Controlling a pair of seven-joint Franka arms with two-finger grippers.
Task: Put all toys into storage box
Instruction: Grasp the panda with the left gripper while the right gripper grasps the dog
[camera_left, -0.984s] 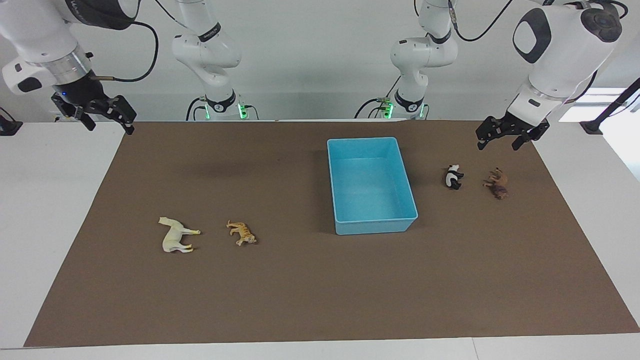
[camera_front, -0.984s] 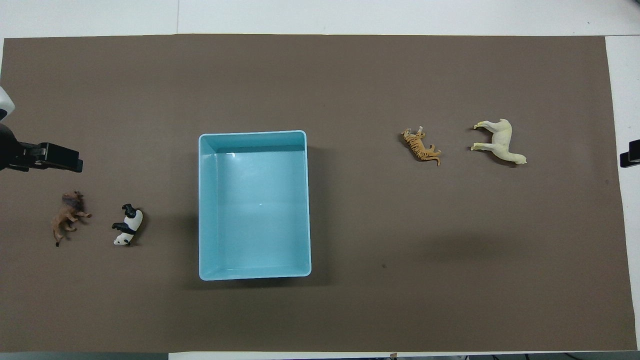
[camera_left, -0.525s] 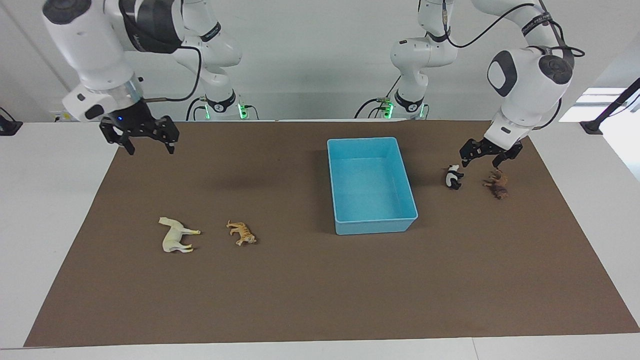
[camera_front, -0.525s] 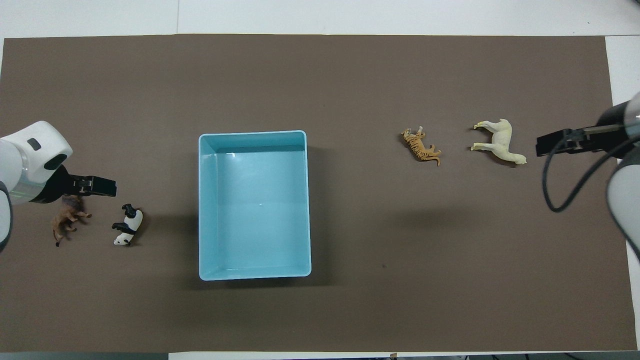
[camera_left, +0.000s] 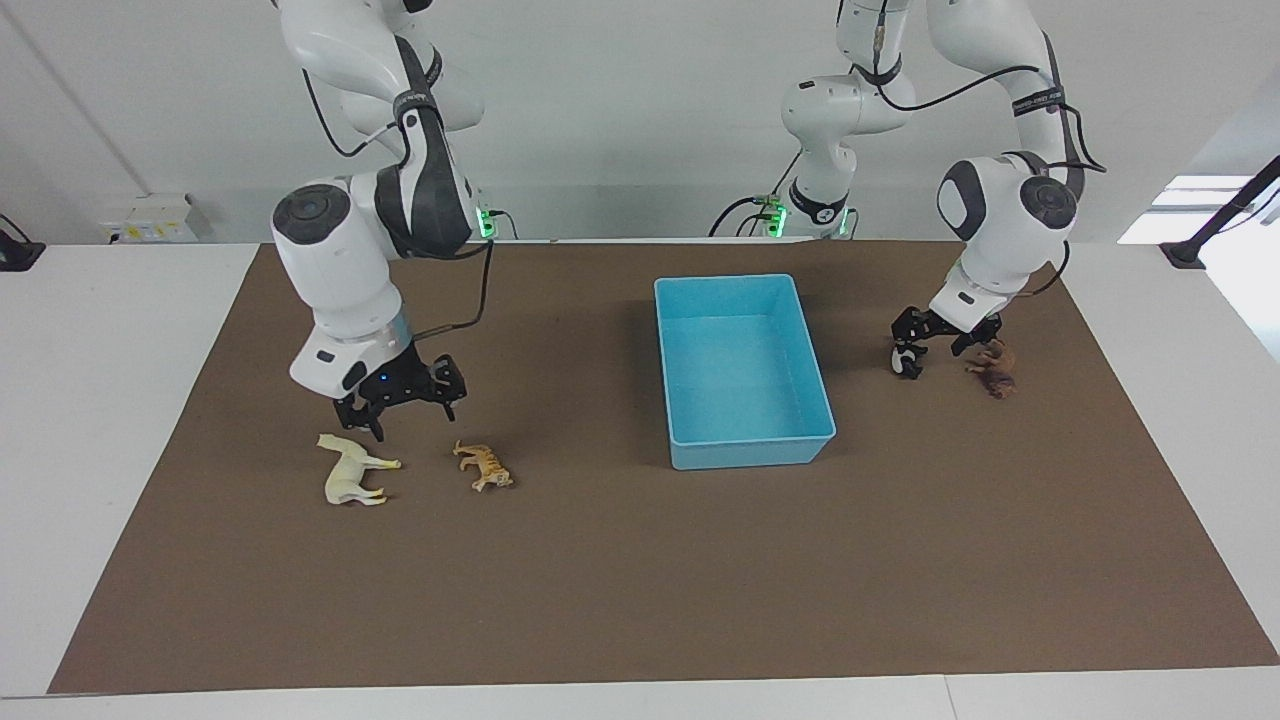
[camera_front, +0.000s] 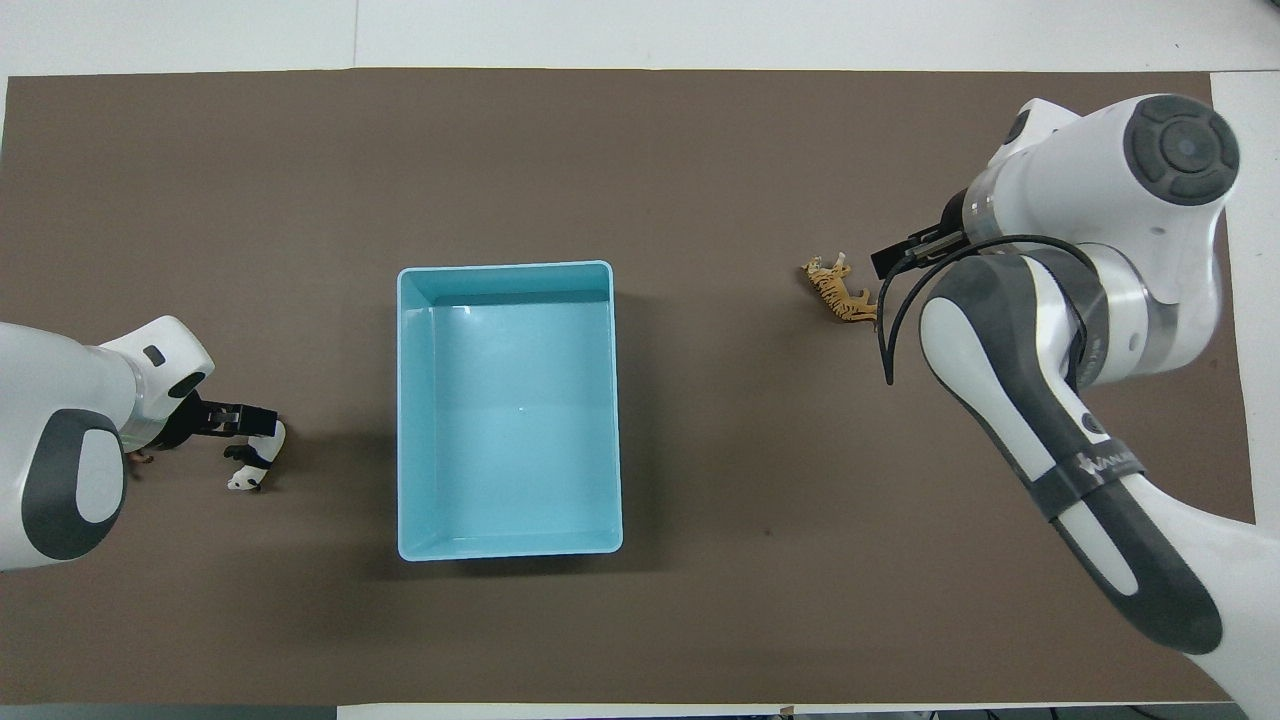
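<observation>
Item: black-and-white plastic panda figurine (camera_left: 907, 358), lying on its side on the brown mat (camera_left: 640, 580), toward the left arm's end from the light-blue rectangular plastic storage box (camera_left: 741, 368). Left gripper (camera_left: 935, 330) is hovering over it, fingers spread, apparently holding nothing. Right gripper (camera_left: 402, 392), likewise spread and empty, is hanging above the cream-white plastic horse figurine (camera_left: 350, 470).

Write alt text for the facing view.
Two robot arms reach down over a brown mat: the left gripper, open, at a panda toy beside a brown animal toy, the right gripper, open, above a white horse and tiger. An empty blue storage box sits between the pairs.
</observation>
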